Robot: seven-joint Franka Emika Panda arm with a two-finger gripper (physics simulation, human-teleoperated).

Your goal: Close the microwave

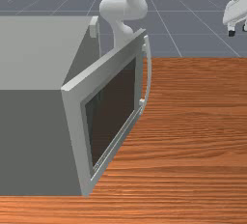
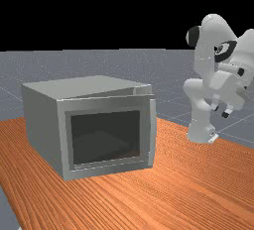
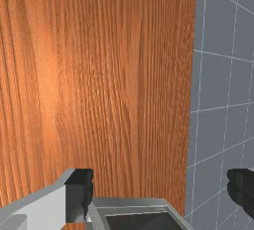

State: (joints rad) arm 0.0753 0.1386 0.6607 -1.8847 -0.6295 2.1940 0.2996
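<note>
Microwave [image 2: 44, 130] with door [image 1: 77, 121] ajar, well apart from the open claw [image 2: 221, 110].
The microwave is set on the counter [image 1: 193, 131], its body cut off by the front view's left edge, its inside hidden by the door. The claw is held raised, its fingers spread, partly cropped by the front view's right edge.

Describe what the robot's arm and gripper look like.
The arm is smooth and white, with thick, rounded segments and black parts around its upper joints. The gripper has a pale body and two short, blocky fingers with black ends.
</note>
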